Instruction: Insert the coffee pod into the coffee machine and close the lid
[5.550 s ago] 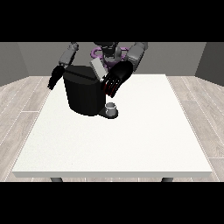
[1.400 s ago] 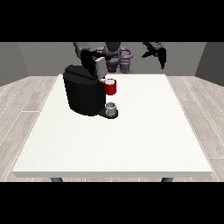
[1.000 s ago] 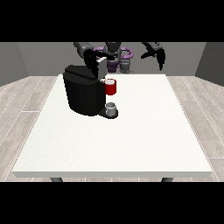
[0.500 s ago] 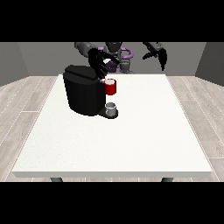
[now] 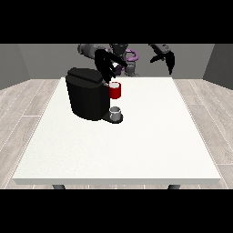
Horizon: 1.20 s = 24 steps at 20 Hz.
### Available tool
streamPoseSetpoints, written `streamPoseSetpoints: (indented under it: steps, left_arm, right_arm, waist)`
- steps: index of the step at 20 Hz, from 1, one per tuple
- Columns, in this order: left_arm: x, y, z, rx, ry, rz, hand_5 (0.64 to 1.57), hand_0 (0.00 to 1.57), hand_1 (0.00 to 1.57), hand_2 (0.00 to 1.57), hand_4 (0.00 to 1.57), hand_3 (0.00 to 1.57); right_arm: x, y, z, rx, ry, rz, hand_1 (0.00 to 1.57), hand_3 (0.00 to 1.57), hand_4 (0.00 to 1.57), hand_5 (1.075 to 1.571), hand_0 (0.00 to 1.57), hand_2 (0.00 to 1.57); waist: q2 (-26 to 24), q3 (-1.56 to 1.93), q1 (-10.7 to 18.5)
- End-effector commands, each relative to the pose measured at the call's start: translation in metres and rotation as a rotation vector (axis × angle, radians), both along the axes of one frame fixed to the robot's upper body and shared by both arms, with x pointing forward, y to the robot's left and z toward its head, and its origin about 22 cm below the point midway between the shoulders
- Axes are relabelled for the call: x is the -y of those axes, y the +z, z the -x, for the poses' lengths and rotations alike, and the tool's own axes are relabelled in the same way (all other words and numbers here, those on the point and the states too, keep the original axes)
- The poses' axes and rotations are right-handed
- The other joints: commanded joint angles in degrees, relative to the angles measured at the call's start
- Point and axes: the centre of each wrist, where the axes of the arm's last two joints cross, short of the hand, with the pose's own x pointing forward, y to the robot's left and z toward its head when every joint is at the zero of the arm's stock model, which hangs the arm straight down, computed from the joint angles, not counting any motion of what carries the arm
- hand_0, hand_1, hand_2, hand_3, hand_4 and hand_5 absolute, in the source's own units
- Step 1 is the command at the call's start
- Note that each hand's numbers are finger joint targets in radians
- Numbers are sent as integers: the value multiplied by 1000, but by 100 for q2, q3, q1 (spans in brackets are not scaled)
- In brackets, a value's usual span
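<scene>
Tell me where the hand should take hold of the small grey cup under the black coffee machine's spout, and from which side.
Probably by its round side wall, coming from the open table side at the view's right. The small grey cup stands upright on the drip base, with the black coffee machine right behind it at the view's left and the red pod holder overhanging above, so a grasp from the top looks blocked.
</scene>
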Motion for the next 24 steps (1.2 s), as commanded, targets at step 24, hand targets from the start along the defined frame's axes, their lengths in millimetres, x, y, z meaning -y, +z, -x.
streamPoseSetpoints:
  steps: [24]
  left_arm:
    - [17,56,-19,127,-150,13,1571,0,0,0,318,0]
  right_arm:
    - [-64,85,-6,432,251,-8,0,0,0,1571,0,0]
  waist:
    - [997,-203,1191]
